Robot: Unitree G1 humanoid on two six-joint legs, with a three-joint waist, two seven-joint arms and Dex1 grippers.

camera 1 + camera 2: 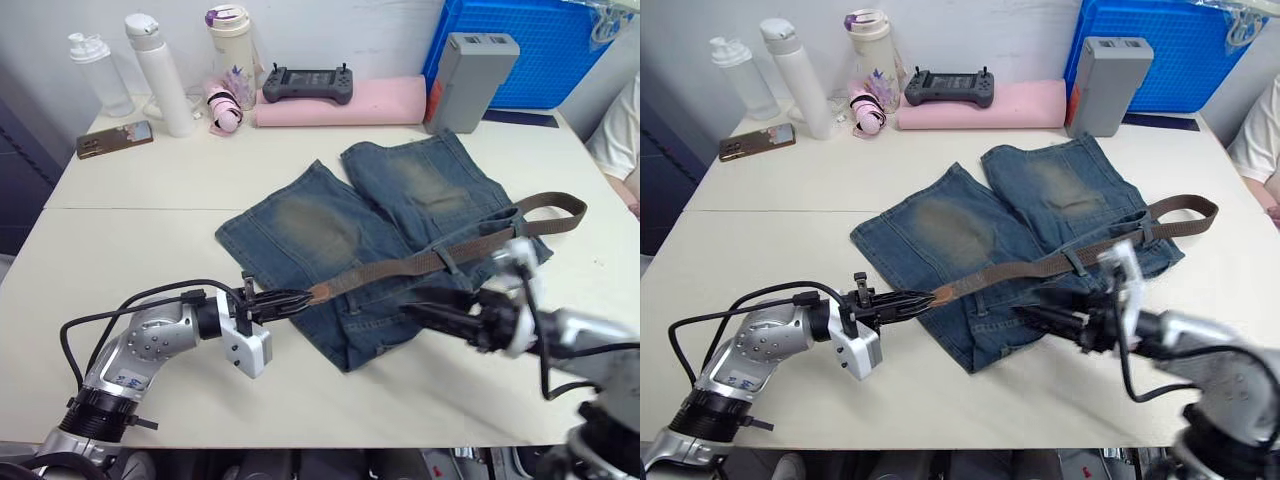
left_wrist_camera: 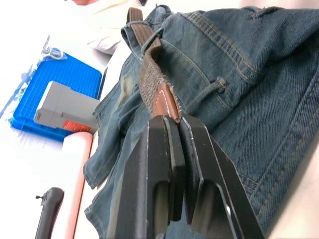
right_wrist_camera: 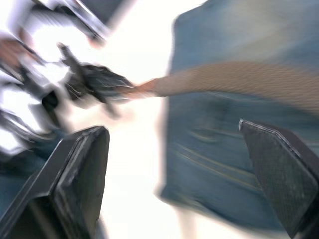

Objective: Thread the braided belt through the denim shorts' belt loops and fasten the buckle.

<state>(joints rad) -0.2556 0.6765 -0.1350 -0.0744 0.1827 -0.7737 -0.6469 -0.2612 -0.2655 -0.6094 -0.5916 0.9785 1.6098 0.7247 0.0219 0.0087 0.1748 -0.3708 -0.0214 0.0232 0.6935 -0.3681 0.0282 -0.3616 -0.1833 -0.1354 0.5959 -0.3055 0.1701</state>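
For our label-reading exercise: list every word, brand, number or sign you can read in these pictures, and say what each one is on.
No text can be read.
Left arm: a small blue mark, too small to read.
Grey box: a red label, too blurred to read.
Bottles, game controller, denim shorts: no readable print.

A: What's along the top of the frame?
B: Upper left, a clear bottle [image 1: 99, 72], a white flask [image 1: 160, 72], a cup [image 1: 231, 40], a phone [image 1: 114, 139]. Centre top, a controller [image 1: 307, 84] on a pink roll [image 1: 345, 103].
A: Upper right?
B: A grey box [image 1: 469, 80] against a blue crate [image 1: 525, 50]; possibly a person's sleeve [image 1: 614, 128] at the right edge.
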